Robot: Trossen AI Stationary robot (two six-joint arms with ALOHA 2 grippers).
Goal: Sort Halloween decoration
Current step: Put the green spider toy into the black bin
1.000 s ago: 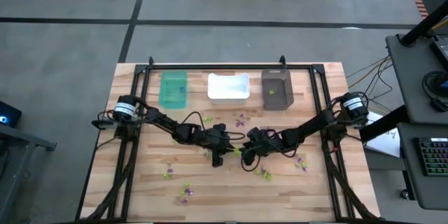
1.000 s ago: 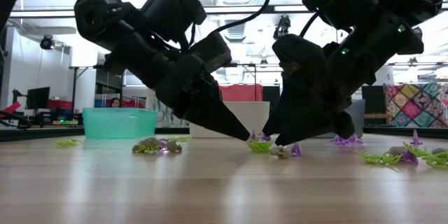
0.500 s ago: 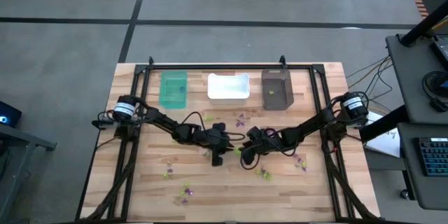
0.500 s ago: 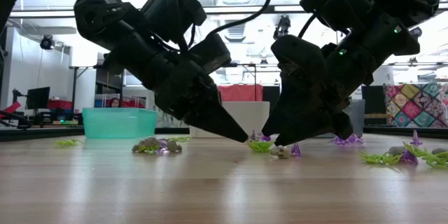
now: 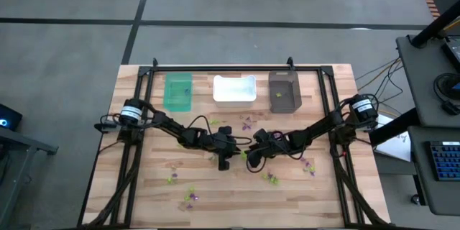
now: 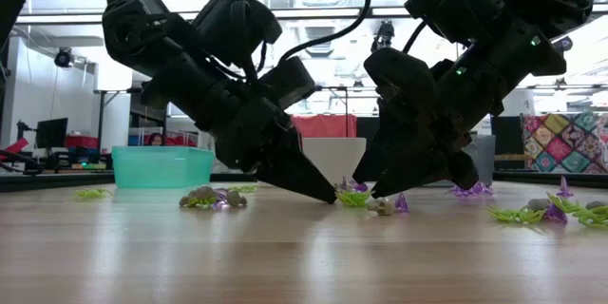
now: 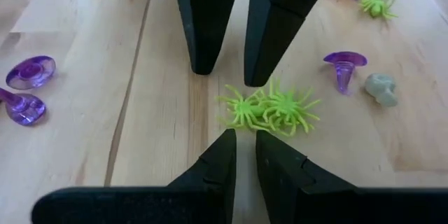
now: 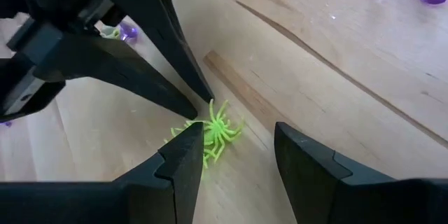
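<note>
tiny purple, green, grey trinkets, scattered

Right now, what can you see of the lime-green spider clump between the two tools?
The lime-green plastic spiders look like two small, spindly-legged trinkets tangled together, lying flat on the pale wooden table near its middle. The left tool, its fingers nearly together, points at the clump from one side; the open right tool faces it from the other. Neither holds it. A purple goblet-shaped trinket and a greyish skull-like piece lie nearby, apart from it.

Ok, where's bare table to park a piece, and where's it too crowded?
Bare wood lies along the table's near edge left of the purple trinkets, and between the teal bin and the left arm. Crowded: the middle, where the left pincer and right pincer flank green spiders.
</note>
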